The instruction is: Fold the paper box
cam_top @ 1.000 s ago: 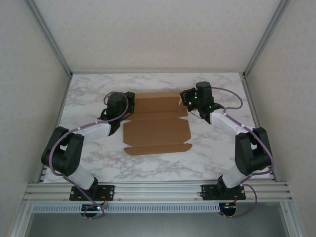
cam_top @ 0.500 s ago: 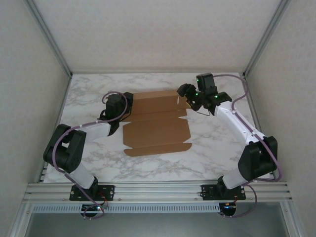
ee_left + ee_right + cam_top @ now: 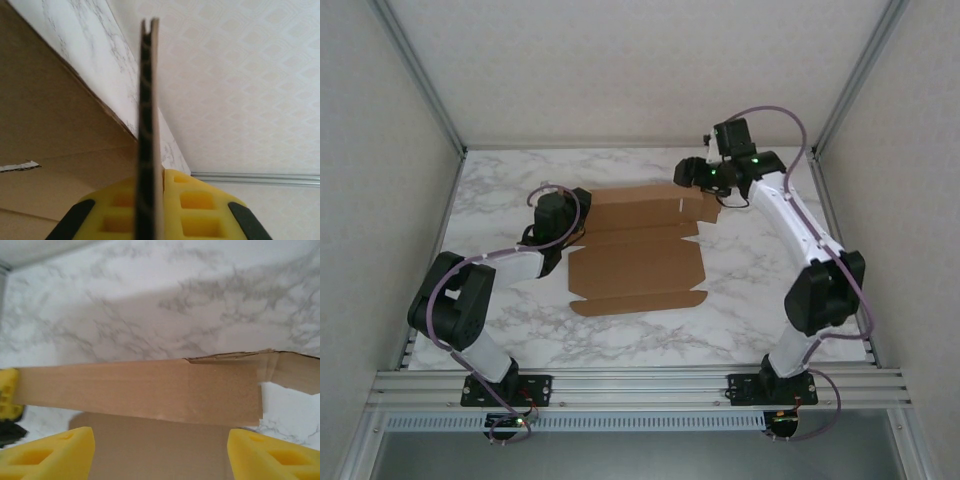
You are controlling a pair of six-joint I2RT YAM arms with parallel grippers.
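looks like an early flap-folding step: paper box (image 3: 638, 265) mostly flat mid-table (image 3: 750, 290), left gripper (image 3: 150, 200) pinched tight on its left edge, right gripper (image 3: 160, 450) spread wide above its far-right corner, so I'd guess that side needs gripping and folding up next

Bright, soft, even light; wrist close-ups blurred

paper box (image 3: 638, 265): I see matt brown corrugated cardboard;
table (image 3: 760, 280): smooth white marble-look top;
rail (image 3: 640, 385): ribbed bare metal
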